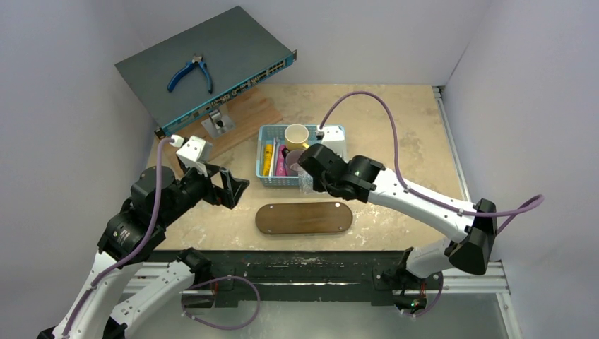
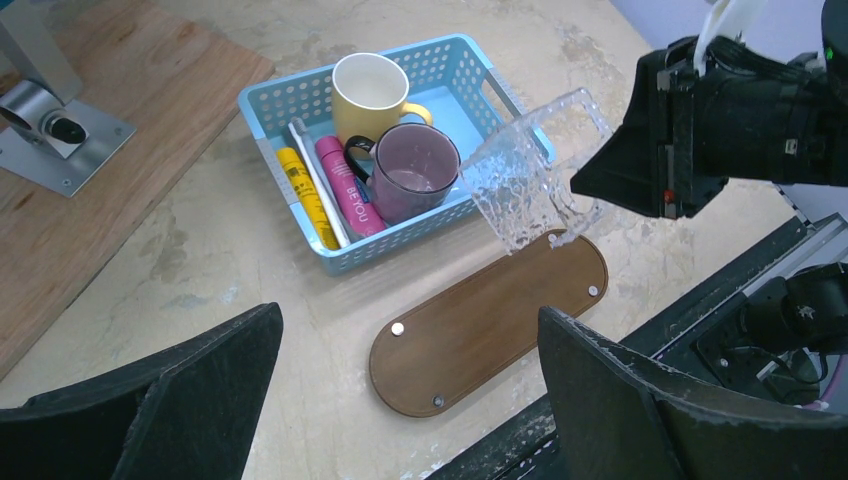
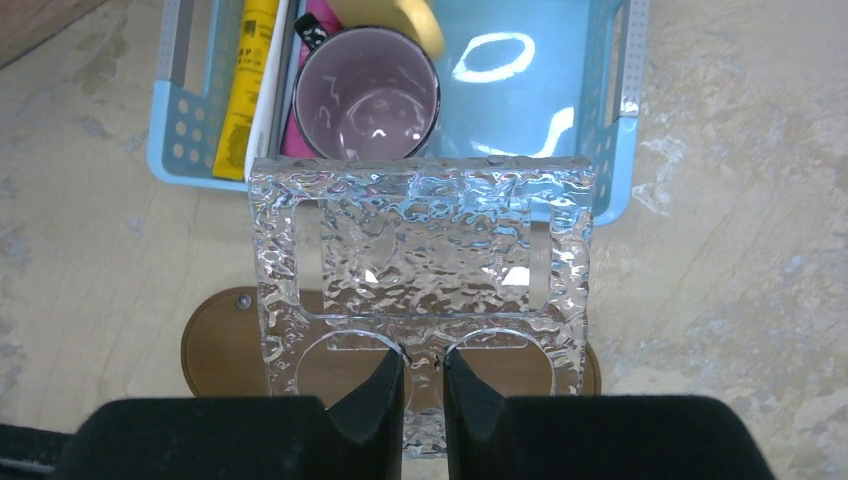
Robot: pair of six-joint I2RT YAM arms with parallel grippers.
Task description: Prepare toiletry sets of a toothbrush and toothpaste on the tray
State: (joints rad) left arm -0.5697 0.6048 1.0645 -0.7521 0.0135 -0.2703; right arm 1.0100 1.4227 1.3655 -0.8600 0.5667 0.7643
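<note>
The right gripper [image 3: 424, 378] is pinched closed on the lower edge of a clear, ripple-textured plastic panel [image 3: 420, 250] with cut-out slots and round notches. It holds the panel tilted above the tray, in front of the basket's near wall. Just beyond stands a pale-blue perforated plastic basket [image 2: 300, 82] holding a translucent purple mug [image 2: 410, 175] and a yellow ceramic mug [image 2: 370, 90]. Along the basket's left wall lie the yellow-orange toothpaste tube [image 2: 303, 195], a thin white toothbrush [image 2: 318, 183] and the magenta-pink toothpaste tube [image 2: 348, 185], side by side, their long axes running front to back.

The flat dark-brown wooden oval tray [image 1: 304, 218] lies on the mottled beige table [image 1: 395, 127], with its long axis parallel to the near edge. The left gripper [image 1: 233, 189] hangs spread wide open, left of the tray. Farther back-left are a wooden board [image 1: 247, 113] and a grey network switch [image 1: 212, 49] carrying blue-handled pliers [image 1: 189, 73].
</note>
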